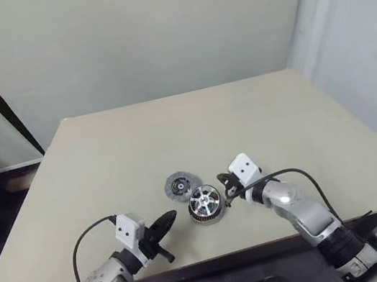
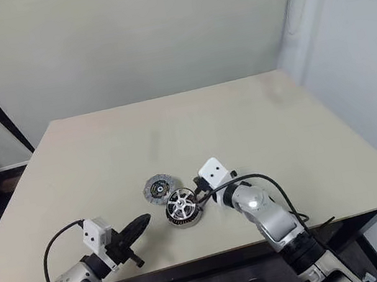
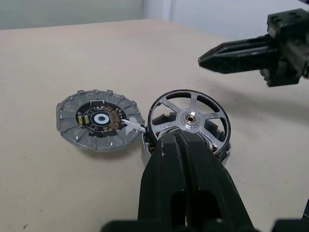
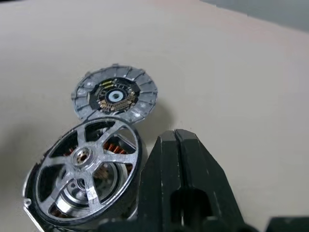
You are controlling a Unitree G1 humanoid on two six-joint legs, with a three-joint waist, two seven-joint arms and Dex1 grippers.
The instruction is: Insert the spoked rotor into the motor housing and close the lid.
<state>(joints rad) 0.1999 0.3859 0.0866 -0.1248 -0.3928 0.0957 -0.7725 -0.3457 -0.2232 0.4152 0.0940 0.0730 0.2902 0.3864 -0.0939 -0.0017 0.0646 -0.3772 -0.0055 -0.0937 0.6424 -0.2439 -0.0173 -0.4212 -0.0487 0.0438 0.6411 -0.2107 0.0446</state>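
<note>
While the spoked rotor [image 4: 82, 166] already sits on top of the motor housing [image 1: 208, 214] near the bench's [image 1: 243, 117] front edge, the right gripper [image 1: 223, 181] hangs just beside it, clenched on nothing. Lid [image 1: 181, 185] lies flat touching the housing, toward the far edge. Left gripper [image 1: 171, 217], also pinched empty, points at the housing from the other side.

Head pair looking down and forward over the table [image 1: 243, 117] from above; wrist cameras low and close, facing inward, sharing the rotor [image 3: 189, 117] and lid [image 4: 115, 94].
</note>
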